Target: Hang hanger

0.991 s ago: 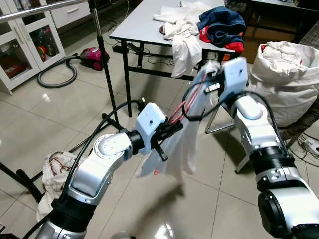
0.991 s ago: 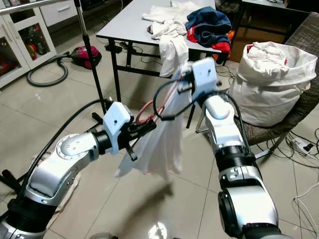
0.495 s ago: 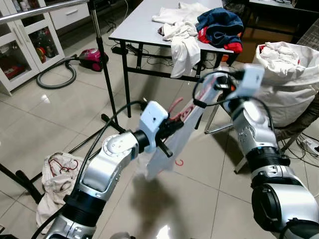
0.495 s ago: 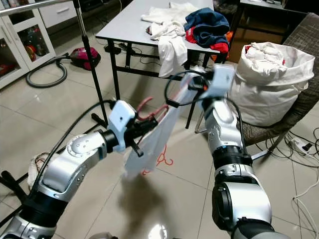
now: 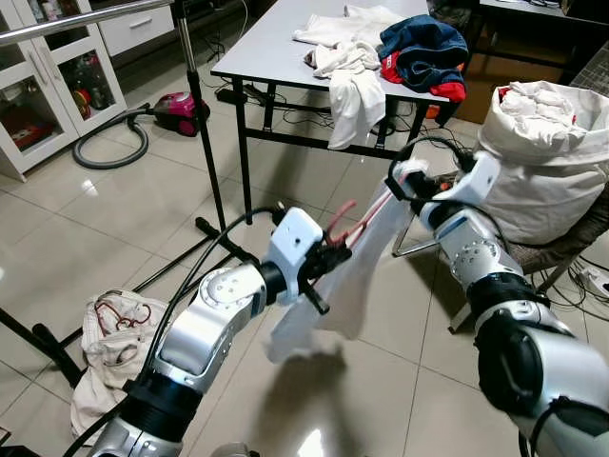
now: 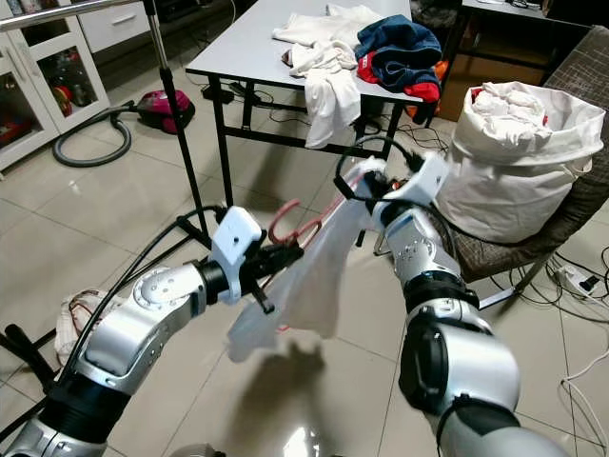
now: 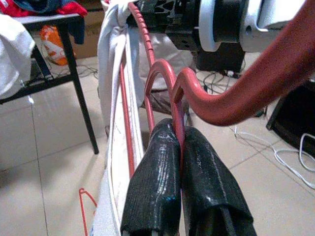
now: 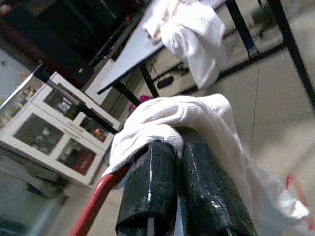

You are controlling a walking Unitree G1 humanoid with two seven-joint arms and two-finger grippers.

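Note:
A red hanger [image 5: 348, 223] carries a white garment [image 5: 354, 278] and is held in the air between my two arms. My left gripper [image 5: 328, 257] is shut on the hanger's neck [image 7: 179, 132], just below the hook [image 7: 162, 81]. My right gripper [image 5: 400, 181] is shut on the garment's shoulder [image 8: 172, 115] at the hanger's far end, with the red arm of the hanger [image 8: 96, 206] beside its fingers. The cloth hangs down over the tiled floor. A clothes rail [image 5: 76, 19] on a black pole [image 5: 205, 124] stands to the left behind.
A grey table [image 5: 276, 48] with heaped clothes stands behind. A white laundry bag [image 5: 547, 143] sits on a chair at the right. A vacuum cleaner [image 5: 176, 109], a clothes pile [image 5: 114, 333] and a second red hanger [image 7: 86, 201] lie on the floor.
My right gripper has dropped lower and swung outward with the garment's shoulder. The hanger now lies flatter between the two grippers. The left arm has barely shifted.

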